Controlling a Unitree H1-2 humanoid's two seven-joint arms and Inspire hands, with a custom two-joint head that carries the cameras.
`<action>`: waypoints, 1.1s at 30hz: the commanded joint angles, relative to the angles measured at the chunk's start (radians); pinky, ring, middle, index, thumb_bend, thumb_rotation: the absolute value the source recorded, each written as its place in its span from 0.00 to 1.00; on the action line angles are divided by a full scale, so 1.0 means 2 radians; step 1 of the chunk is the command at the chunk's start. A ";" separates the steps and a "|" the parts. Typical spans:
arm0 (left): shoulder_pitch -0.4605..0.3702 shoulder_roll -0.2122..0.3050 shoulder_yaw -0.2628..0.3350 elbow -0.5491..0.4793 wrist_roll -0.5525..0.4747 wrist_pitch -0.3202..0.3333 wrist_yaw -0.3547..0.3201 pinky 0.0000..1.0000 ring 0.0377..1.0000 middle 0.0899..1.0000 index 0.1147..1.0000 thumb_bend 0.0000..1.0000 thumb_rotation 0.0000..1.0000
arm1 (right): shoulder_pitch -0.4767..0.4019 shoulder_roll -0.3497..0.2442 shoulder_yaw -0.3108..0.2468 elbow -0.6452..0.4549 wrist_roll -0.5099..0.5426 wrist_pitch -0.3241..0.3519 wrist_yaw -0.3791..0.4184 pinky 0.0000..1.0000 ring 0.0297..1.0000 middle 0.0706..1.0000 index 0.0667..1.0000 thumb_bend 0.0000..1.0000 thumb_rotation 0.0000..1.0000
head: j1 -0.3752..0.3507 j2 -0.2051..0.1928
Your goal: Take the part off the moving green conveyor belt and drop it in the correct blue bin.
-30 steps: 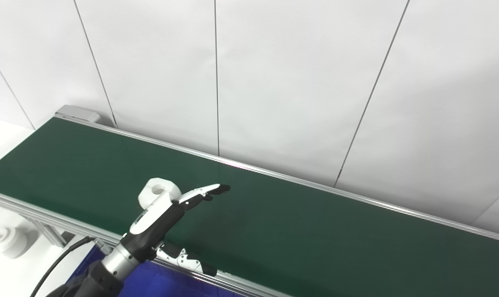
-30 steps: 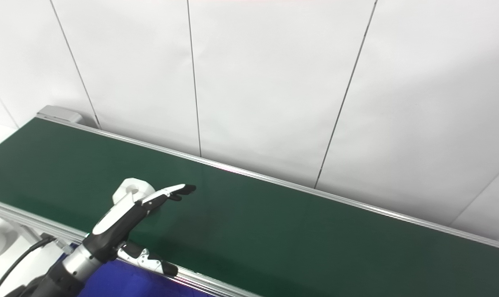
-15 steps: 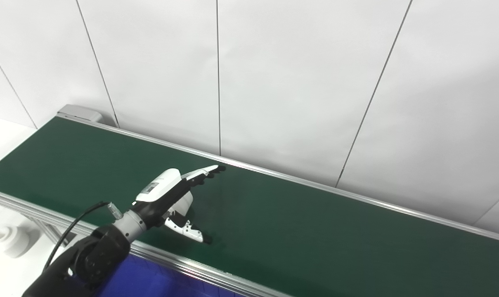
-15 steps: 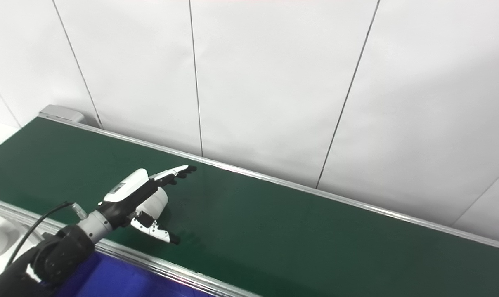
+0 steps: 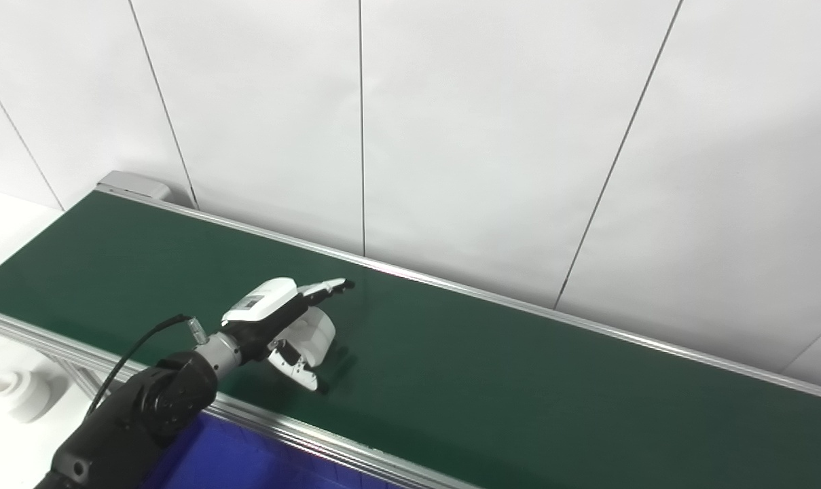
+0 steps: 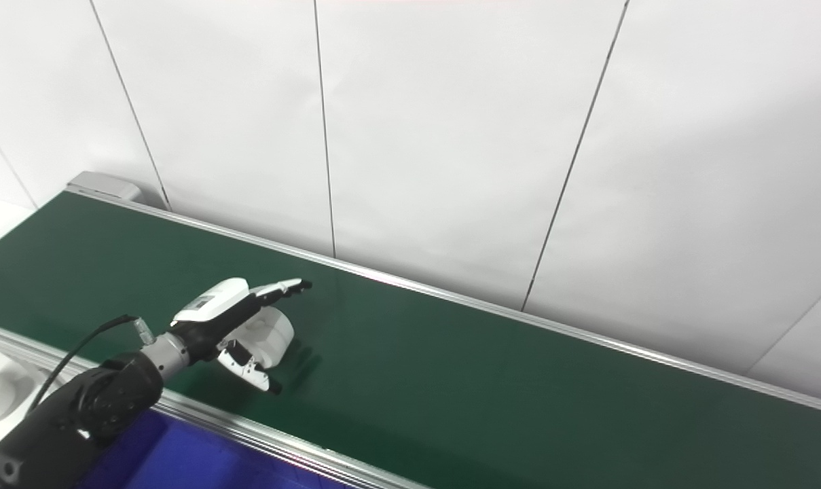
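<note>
A white round part with a hole lies on the green conveyor belt, about midway between its front and back edges. My left hand reaches over the belt and straddles the part. Its fingers stretch out straight above and behind the part, and its thumb lies on the near side. The hand is open around the part, not closed on it. The part also shows in the right eye view. A blue bin sits below the belt's front rail. My right hand is not in view.
Another white part lies on the white surface at the far left, below the belt's frame. A white panelled wall runs close behind the belt. The belt's end housing is at the back left.
My left hand has moved forward from the belt's front rail onto the belt and come down around the part. The part has travelled to the right along the belt.
</note>
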State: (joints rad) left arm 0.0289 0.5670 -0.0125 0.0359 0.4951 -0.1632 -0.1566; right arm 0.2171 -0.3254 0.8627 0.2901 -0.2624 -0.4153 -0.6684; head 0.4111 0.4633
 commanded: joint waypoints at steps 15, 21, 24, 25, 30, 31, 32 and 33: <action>-0.032 -0.001 -0.028 0.085 0.063 -0.029 0.079 0.58 0.64 0.66 0.69 0.70 0.00 | 0.007 -0.005 -0.002 -0.022 -0.001 -0.027 -0.008 0.58 0.83 0.86 0.93 0.82 0.50 | -0.003 0.010; -0.030 -0.020 -0.024 0.105 0.046 -0.071 0.134 0.35 0.36 0.42 0.50 0.50 0.00 | 0.010 -0.005 -0.004 -0.025 -0.001 -0.027 -0.007 0.58 0.83 0.87 0.93 0.83 0.53 | -0.003 0.015; -0.029 -0.031 -0.018 0.108 0.035 -0.084 0.151 0.29 0.38 0.44 0.44 0.50 0.00 | 0.012 -0.006 -0.004 -0.027 0.001 -0.027 -0.005 0.56 0.83 0.87 0.94 0.83 0.53 | -0.002 0.016; -0.028 -0.034 -0.016 0.108 0.031 -0.089 0.154 0.27 0.38 0.45 0.43 0.50 0.00 | 0.012 -0.007 -0.004 -0.027 0.002 -0.027 -0.004 0.54 0.84 0.88 0.95 0.83 0.53 | -0.002 0.016; -0.022 -0.039 -0.013 0.101 0.025 -0.112 0.162 0.31 0.35 0.42 0.49 0.49 0.00 | 0.015 -0.005 -0.007 -0.031 0.004 -0.027 -0.002 0.51 0.82 0.88 0.94 0.83 0.52 | -0.003 0.020; -0.019 -0.040 -0.011 0.096 0.024 -0.114 0.162 0.32 0.34 0.41 0.49 0.49 0.00 | 0.015 -0.006 -0.006 -0.031 0.004 -0.027 -0.003 0.51 0.82 0.88 0.94 0.83 0.52 | -0.003 0.022; -0.015 -0.041 -0.009 0.091 0.022 -0.118 0.162 0.33 0.34 0.41 0.50 0.49 0.00 | 0.015 -0.006 -0.005 -0.030 0.004 -0.027 -0.004 0.52 0.83 0.88 0.94 0.83 0.51 | -0.003 0.022; -0.011 -0.043 -0.007 0.084 0.017 -0.122 0.161 0.32 0.34 0.41 0.50 0.49 0.00 | 0.015 -0.006 -0.005 -0.031 0.004 -0.027 -0.003 0.56 0.83 0.87 0.94 0.82 0.51 | -0.004 0.025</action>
State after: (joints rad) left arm 0.0087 0.4673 -0.0474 0.2468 0.5541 -0.3661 0.1298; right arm 0.2455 -0.3350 0.8559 0.2534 -0.2504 -0.4155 -0.6655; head 0.4050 0.5138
